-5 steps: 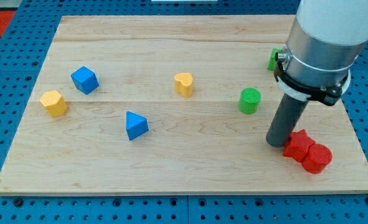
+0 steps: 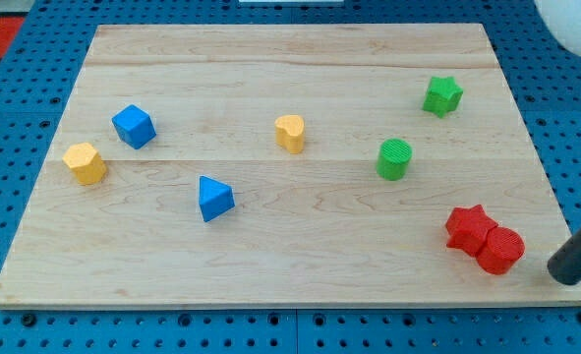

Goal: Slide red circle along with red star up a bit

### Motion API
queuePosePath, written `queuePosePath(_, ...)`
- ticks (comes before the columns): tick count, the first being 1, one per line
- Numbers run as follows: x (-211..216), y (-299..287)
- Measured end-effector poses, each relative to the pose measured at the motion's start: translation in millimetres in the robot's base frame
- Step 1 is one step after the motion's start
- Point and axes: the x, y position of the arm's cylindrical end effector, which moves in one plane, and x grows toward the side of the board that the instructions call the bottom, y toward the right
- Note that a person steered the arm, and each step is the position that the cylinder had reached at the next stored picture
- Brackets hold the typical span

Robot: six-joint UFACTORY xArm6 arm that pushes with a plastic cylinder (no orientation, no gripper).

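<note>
The red star (image 2: 468,226) and the red circle (image 2: 501,250) sit touching each other near the board's lower right corner, the circle to the star's lower right. My tip (image 2: 565,277) is at the view's right edge, just right of and slightly below the red circle, with a small gap between them. The rod slants up out of view to the right.
A green cylinder (image 2: 394,158) and a green star (image 2: 442,95) lie above the red pair. A yellow block (image 2: 290,132) is mid-board; a blue triangle (image 2: 213,198), blue cube (image 2: 133,126) and yellow block (image 2: 85,162) lie left. The board's right edge (image 2: 555,211) is close to the tip.
The arm has swung from the red star's left side to the right of the red circle, uncovering the green star. The red pair has barely moved.
</note>
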Motion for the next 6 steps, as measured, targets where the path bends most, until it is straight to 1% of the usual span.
queuePosePath(2,0.1,-55.6)
queuePosePath(3,-3.5,-66.8)
queuePosePath(5,-26.9,-66.5)
queuePosePath(6,-30.1,-51.6)
